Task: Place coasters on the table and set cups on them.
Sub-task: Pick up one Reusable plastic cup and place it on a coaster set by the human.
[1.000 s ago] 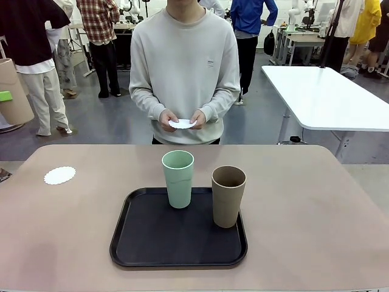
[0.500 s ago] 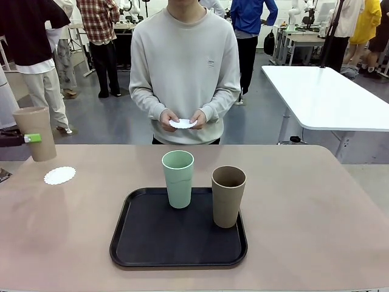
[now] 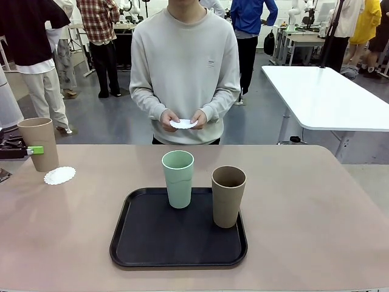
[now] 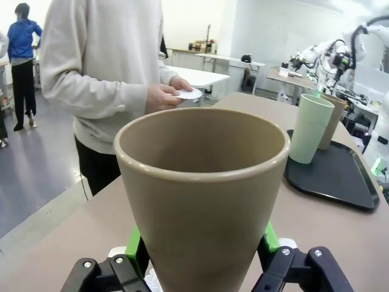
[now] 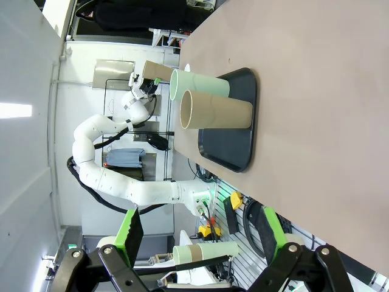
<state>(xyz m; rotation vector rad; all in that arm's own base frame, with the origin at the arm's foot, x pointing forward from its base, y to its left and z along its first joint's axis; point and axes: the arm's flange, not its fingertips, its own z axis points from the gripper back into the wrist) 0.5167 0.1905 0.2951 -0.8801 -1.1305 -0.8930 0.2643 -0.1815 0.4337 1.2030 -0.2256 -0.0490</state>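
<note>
Seen from the front, the left gripper (image 3: 33, 149) is at the table's left edge, closed on the side of a brown cup (image 3: 37, 137), which stands upright. A white paper coaster (image 3: 59, 176) lies flat on the table (image 3: 316, 207) near the far left corner, right at the cup's base on the side toward the middle. From here I cannot tell whether the base rests on the table or hangs just above it.

The left wrist view shows more of the grip. The green pads (image 4: 136, 246) press the cup's wall from both sides. The cup fills the middle of that picture and hides most of the coaster, but bits of white paper show beneath it at the bottom edge.

A black tray (image 3: 121, 234) sits mid-table toward the near edge. A green cup (image 3: 178, 178) stands at the tray's far edge and a second brown cup (image 3: 228, 196) near its right edge, close together but apart. Beyond the table's far edge, the person's hands (image 3: 166, 117) hold a second coaster (image 3: 182, 124) between them at waist height. A white table (image 3: 328, 91) stands past the far right corner.

The right wrist view is rolled sideways. In it the right gripper (image 5: 200, 219) has its jaws spread wide with nothing between them, well away from the tray. Farther off it shows both tray cups side on and the left arm holding its cup beyond them.
</note>
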